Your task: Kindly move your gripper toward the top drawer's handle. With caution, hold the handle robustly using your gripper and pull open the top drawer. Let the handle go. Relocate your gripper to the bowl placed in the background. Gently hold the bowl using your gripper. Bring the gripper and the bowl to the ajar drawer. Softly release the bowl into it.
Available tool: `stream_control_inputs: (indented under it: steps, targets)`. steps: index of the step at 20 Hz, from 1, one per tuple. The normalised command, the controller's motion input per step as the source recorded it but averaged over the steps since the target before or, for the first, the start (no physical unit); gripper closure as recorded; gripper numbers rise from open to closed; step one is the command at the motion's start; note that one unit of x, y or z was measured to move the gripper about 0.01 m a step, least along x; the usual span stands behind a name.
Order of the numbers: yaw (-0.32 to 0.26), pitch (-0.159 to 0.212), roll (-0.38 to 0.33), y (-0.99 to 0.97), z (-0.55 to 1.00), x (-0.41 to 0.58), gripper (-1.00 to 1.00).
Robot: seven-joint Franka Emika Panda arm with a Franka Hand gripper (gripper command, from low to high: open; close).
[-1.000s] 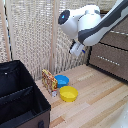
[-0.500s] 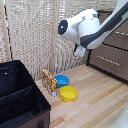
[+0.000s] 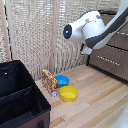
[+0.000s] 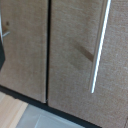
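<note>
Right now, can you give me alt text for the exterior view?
A bulky white and grey robot arm reaches toward a grey-brown wooden dresser at the exterior view's right. On the pale wooden floor sit a small blue bowl, a yellow bowl and a black bin.

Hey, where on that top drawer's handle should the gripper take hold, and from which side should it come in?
Likely the middle of the handle, met head-on from the drawer front's open side. In the wrist view it is a thin pale bar lying along the flat drawer front, so fingers closing across its narrow width should hold it, and a central grip should pull evenly. The gripper itself is visible in the exterior view, but its jaw state cannot be told.
</note>
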Motion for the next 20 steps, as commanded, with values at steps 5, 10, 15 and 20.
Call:
stream_control_inputs:
  steps: [5,10,15,20]
  targets:
    - [0.073,-0.068,-0.102,-0.8,0.27,-0.045,-1.0]
    - [0.093,0.005,-0.057,-0.79,0.01,0.033,-1.0]
    - [0.075,0.035,-0.06,-0.63,-0.02,0.006,-1.0]
    - [0.021,0.017,-0.025,-0.2,0.0,0.014,1.0]
